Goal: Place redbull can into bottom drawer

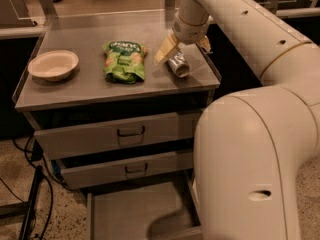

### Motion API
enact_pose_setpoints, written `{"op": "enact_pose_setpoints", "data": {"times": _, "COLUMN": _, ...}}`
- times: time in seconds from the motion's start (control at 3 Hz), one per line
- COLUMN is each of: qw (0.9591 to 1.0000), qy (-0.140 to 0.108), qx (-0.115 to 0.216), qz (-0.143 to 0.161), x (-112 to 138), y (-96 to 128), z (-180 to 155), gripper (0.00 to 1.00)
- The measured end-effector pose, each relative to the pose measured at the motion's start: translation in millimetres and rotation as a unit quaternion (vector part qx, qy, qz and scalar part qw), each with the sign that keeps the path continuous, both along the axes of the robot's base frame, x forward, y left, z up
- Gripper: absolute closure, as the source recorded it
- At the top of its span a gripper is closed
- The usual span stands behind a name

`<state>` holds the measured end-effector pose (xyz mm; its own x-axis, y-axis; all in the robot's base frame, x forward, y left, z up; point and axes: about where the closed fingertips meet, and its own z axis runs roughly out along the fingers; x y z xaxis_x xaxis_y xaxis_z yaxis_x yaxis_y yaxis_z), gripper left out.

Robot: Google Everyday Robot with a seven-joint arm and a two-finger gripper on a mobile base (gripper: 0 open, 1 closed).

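- Where the arm bends down over the cabinet top, the gripper hangs just above the right-hand part of that surface, near the front edge.
- Its jaws are spread wide and released, and the two yellowish fingers stand apart from each other.
- Between the jaws and a little below them, the redbull can lies on its side on the cabinet top, its shiny round end turned toward the front.
- One finger stands just beside the can on one flank; whether it touches the metal I cannot tell. The other finger is clear of the can on the far flank.
- Off to one side of the jaws, near but apart from them, a green snack bag lies flat.
- Farther out on that same side, well apart from the jaws, a pale bowl sits upright.
- Well below the jaws, the bottom drawer stands pulled out, showing its flat grey floor.
- Between that tray and the jaws, the top drawer and the middle drawer each show a dark bar handle, the middle one poking out slightly.
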<state>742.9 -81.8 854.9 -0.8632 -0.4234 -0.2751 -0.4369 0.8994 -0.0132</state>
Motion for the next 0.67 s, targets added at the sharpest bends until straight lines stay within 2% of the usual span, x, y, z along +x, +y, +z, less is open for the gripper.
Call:
{"op": "enact_pose_setpoints", "data": {"times": 0.33, "qw": 0.9999, "qy": -0.011, "qx": -0.002, "qz": 0.001, "x": 14.7, "y": 1.7, "z": 6.4, "gripper": 0.00}}
{"op": "enact_pose_setpoints", "data": {"times": 0.67, "qw": 1.0000, "qy": -0.002, "qx": -0.003, "qz": 0.009, "x": 17.9, "y": 9.6, "z": -0.9, "gripper": 0.00}}
